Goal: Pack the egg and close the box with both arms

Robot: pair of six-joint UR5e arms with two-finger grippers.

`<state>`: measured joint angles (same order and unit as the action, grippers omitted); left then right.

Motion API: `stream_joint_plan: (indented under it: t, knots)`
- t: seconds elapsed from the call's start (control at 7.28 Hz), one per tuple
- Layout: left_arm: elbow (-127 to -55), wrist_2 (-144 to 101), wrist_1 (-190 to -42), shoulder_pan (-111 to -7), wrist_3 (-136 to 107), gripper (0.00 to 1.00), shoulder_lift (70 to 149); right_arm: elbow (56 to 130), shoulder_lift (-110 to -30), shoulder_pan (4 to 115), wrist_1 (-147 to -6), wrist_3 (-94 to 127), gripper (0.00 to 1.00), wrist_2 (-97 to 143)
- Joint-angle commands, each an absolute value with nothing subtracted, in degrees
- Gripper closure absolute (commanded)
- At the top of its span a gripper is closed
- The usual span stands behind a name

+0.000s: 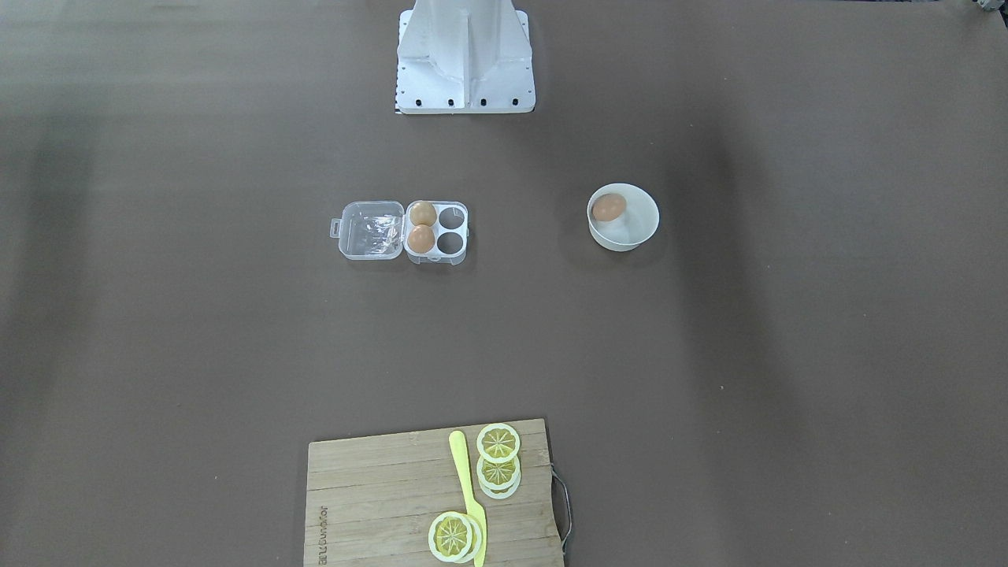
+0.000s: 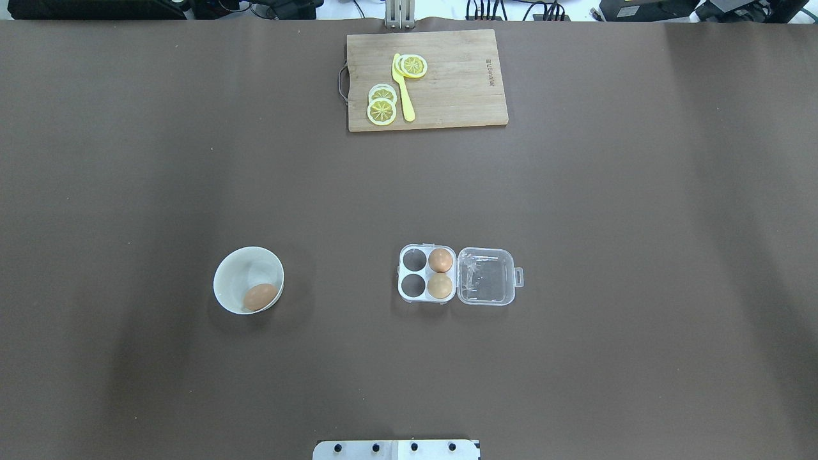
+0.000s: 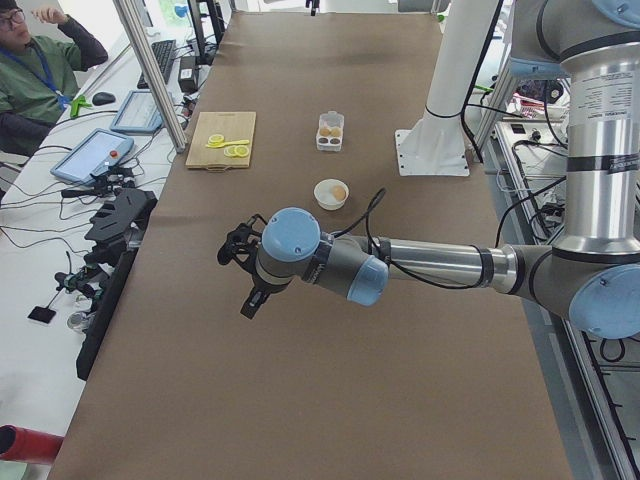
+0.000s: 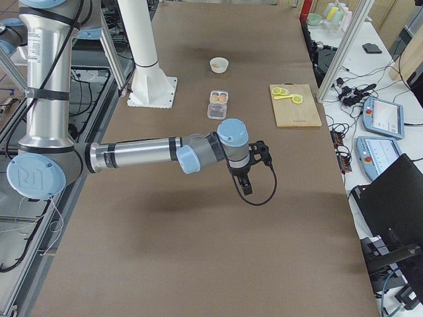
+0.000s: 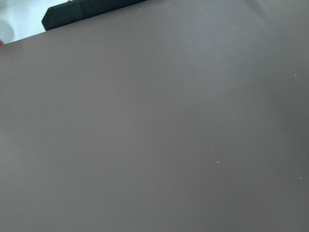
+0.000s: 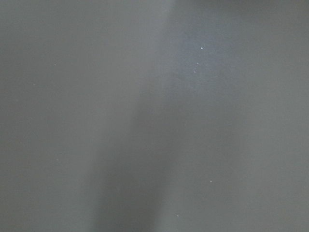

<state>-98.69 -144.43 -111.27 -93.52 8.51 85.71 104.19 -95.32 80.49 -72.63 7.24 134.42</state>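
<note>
One light-brown egg (image 2: pixel 260 297) lies in a round white bowl (image 2: pixel 239 268) on the robot's left side of the table. The clear four-cell box (image 2: pixel 427 273) sits mid-table with its lid (image 2: pixel 486 276) lying open to the right. Two eggs (image 2: pixel 440 260) (image 2: pixel 439 285) fill the cups beside the hinge; the other two cups are empty. My left gripper (image 3: pixel 245 275) shows only in the exterior left view, high over the table end, far from the bowl (image 3: pixel 331 193). My right gripper (image 4: pixel 246 181) shows clearly only in the exterior right view, far from the box (image 4: pixel 217 104). I cannot tell whether either is open.
A wooden cutting board (image 2: pixel 460 83) with lemon slices (image 2: pixel 382 110) and a yellow knife (image 2: pixel 402 89) lies at the far table edge. The white stand (image 1: pixel 466 63) is at the robot side. An operator (image 3: pixel 30 70) sits beside the table. Both wrist views show mostly brown tabletop.
</note>
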Motion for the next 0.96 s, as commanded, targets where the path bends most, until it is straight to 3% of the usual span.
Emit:
stream_joint_plan:
  t: [0.0,0.41,0.82]
  knots:
    - [-99.0,-144.3,-118.1,-90.4,-2.4,0.0,85.9,107.6,-93.4,74.5,-72.4,20.5,0.0,134.0]
    - [-101.1,-144.1,-123.8,-80.6,-19.0,0.0,85.8,112.6,-90.4,63.9,-72.5,40.1,0.0,129.6]
    - [-109.0,-139.3,-124.2,-69.4,-37.4,0.01,86.7,117.2,-89.0,54.0,-72.5,53.8,0.0,122.5]
